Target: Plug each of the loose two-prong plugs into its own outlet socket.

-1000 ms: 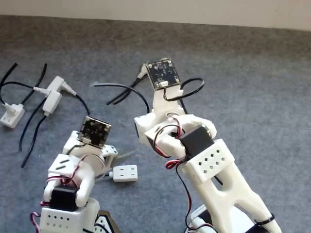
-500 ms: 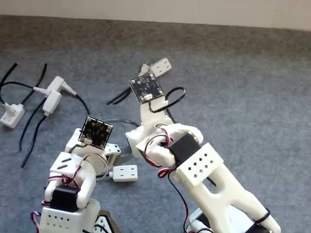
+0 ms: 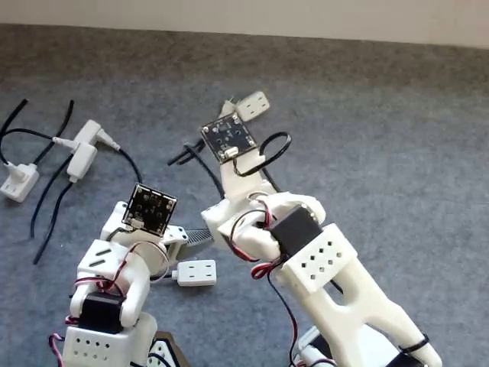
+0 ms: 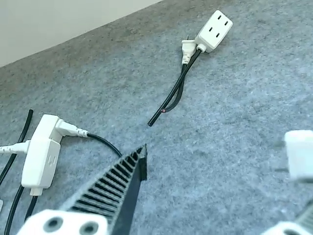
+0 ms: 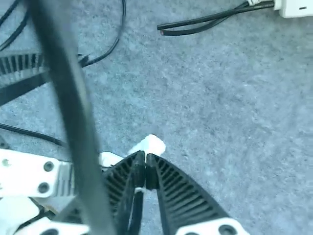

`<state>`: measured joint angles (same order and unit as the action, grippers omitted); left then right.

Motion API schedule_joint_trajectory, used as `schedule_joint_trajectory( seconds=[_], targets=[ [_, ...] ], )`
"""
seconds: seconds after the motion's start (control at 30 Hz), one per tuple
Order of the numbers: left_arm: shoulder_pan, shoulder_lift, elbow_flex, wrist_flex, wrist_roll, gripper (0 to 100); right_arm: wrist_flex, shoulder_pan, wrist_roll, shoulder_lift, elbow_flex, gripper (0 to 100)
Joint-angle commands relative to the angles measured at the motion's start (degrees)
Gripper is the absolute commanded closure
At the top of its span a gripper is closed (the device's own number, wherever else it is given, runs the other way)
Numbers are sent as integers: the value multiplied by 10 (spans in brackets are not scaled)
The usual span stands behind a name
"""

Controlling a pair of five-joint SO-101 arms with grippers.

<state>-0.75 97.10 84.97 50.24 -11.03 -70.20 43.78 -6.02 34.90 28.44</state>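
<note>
My right gripper (image 5: 145, 155) is shut on a white two-prong plug (image 5: 151, 145) low over the carpet, and its black cord (image 3: 200, 158) trails back past the arm. Close beside it is my left gripper (image 3: 195, 238), open and holding nothing, with one ribbed finger (image 4: 124, 178) in view. The held plug (image 4: 299, 155) shows blurred at the left wrist view's edge. A white socket (image 3: 196, 272) lies by the left arm. Farther off, another socket (image 4: 213, 30) lies with a loose plug (image 4: 188, 47) beside it.
At the far left, a white plug and socket (image 3: 84, 149) lie joined together, with black cords around them. Another white piece (image 3: 19, 182) lies at the left edge. Grey carpet (image 3: 397, 153) is open to the right of the arms.
My right arm swung left and down with the plug and its cord, uncovering the far socket. The left arm barely moved.
</note>
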Motion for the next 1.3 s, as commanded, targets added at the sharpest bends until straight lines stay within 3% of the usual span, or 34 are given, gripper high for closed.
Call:
schedule_joint_trajectory(
  seconds=[0.0,0.17,0.4,0.5,0.63,0.87,1.1,1.27],
  targets=[
    [-1,3,15,1,-7,526,14,-53,30,0,35,991],
    [-2,3,38,4,-34,526,49,-104,58,0,106,991],
    [7,4,31,0,-33,526,79,-101,91,0,156,982],
    [33,4,32,0,-34,526,68,-65,113,-10,172,895],
    [65,4,32,0,-34,526,64,-48,138,-80,182,801],
    [66,4,35,0,-33,526,88,-46,142,-232,118,801],
    [66,4,37,0,-35,526,125,-46,143,-287,108,801],
    [65,4,38,0,-35,526,127,-46,248,-293,108,809]
  ],
)
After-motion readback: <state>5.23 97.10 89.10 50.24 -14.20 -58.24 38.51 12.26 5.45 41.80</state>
